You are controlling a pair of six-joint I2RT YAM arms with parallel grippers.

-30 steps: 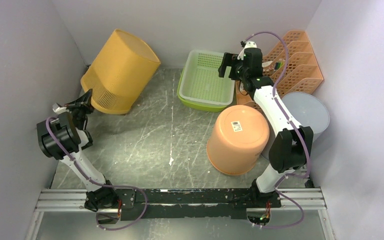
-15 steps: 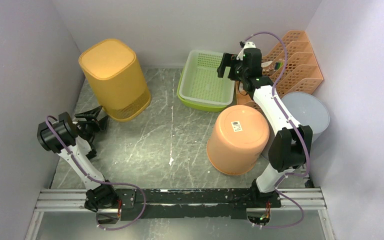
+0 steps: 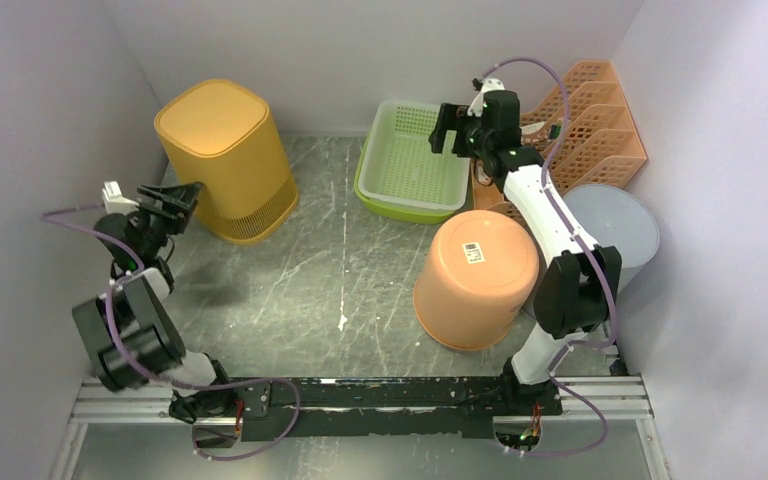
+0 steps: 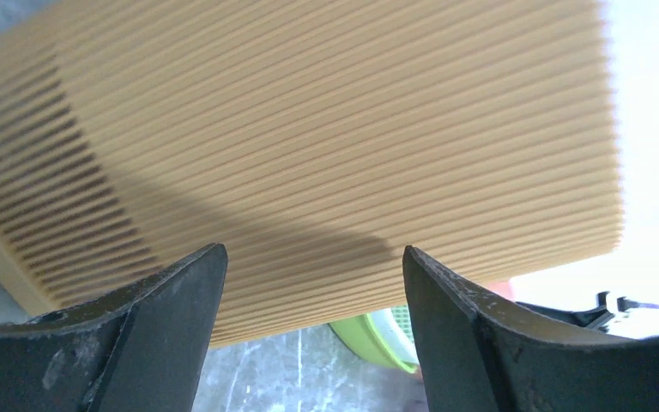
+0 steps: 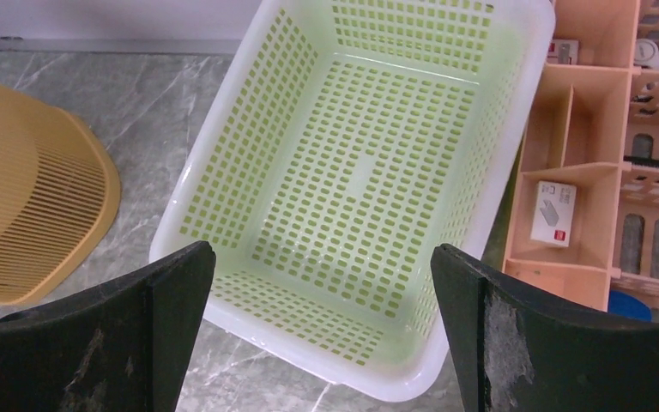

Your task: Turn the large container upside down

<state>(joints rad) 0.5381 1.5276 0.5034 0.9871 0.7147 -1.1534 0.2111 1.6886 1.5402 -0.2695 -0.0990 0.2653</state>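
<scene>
**Yellow bin standing closed end up, back left**

A grey marbled table (image 3: 340, 270) is sitting between plain pale walls (image 3: 380, 50). The tall yellow ribbed plastic container (image 3: 225, 160) is standing at the back left, its slatted band meeting the table. The left gripper (image 3: 182, 197) is hovering just beside it, jaws spread, holding nothing. The right gripper (image 3: 445, 128) is hanging wide apart and empty over a green perforated plastic basket (image 3: 405, 207). A round orange plastic bucket (image 3: 475, 290) is showing a white sticker (image 3: 473, 252), its print too small to read.
</scene>
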